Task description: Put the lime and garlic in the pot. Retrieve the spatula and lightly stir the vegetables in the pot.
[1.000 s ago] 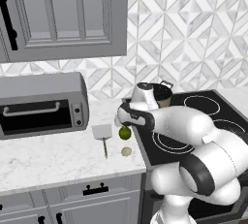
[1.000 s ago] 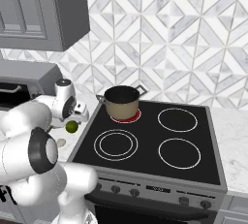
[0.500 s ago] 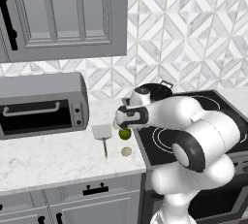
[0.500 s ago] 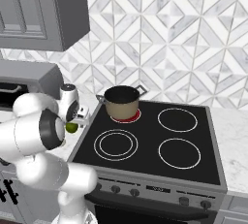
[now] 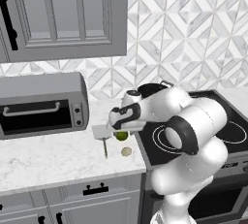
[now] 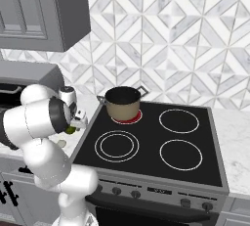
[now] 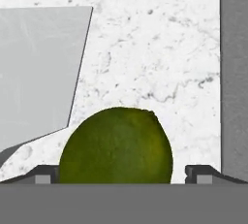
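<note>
The lime (image 7: 116, 148) lies on the marble counter, and my gripper (image 7: 121, 174) hangs low over it, open, one fingertip (image 7: 44, 173) on each side of the fruit. In the left base view the gripper (image 5: 121, 128) sits right above the lime (image 5: 122, 136), with the pale garlic (image 5: 126, 151) a little nearer the counter's front edge. The spatula (image 5: 102, 132) lies just left of the lime, its blade (image 7: 38, 68) flat on the counter and its dark handle pointing forward. The tan pot (image 6: 123, 103) stands on the stove's rear left burner, which glows red.
A toaster oven (image 5: 41, 104) sits on the counter to the left. The black stove top (image 6: 161, 144) starts immediately right of the lime, and its edge (image 7: 234, 72) shows in the hand view. Grey wall cabinets (image 5: 63, 17) hang above.
The hand has come down closer over the lime and the arm's elbow has swung forward. The jaws have stayed open. The lime has shifted slightly left; garlic and spatula lie where they were.
</note>
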Tool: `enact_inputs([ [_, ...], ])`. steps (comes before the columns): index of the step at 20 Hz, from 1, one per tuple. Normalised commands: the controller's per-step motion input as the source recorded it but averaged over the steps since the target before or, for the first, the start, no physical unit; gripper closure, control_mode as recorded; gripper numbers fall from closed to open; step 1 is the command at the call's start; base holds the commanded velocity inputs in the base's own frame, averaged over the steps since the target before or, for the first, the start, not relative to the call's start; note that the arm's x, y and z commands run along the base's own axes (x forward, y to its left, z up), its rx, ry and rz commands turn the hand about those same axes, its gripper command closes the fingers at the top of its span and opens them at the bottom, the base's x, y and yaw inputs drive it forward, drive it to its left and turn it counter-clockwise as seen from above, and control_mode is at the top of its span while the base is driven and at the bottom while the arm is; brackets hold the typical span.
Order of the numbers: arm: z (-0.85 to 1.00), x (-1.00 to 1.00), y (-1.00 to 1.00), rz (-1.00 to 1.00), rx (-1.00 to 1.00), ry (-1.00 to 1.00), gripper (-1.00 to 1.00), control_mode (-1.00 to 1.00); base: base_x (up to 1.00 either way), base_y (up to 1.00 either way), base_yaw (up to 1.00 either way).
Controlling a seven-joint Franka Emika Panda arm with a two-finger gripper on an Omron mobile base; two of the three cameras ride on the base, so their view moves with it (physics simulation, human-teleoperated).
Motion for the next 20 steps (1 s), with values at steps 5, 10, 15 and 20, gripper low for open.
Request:
enact_inputs([
  [5, -0.38, 0.15, 0.13, 0.0, 0.01, 0.07, 1.0, -1.0, 0.0, 0.0, 0.0],
  [10, -0.03, 0.02, 0.0, 0.0, 0.0, 0.0, 1.0, -1.0, 0.0, 0.0, 0.0],
  [15, 0.31, -0.59, -0.46, 0.0, 0.0, -0.21, 1.0, -1.0, 0.0, 0.0, 0.0],
  [20, 0.93, -0.86, -0.89, -0.04, 0.03, -0.17, 1.0, -1.0, 0.0, 0.0, 0.0],
])
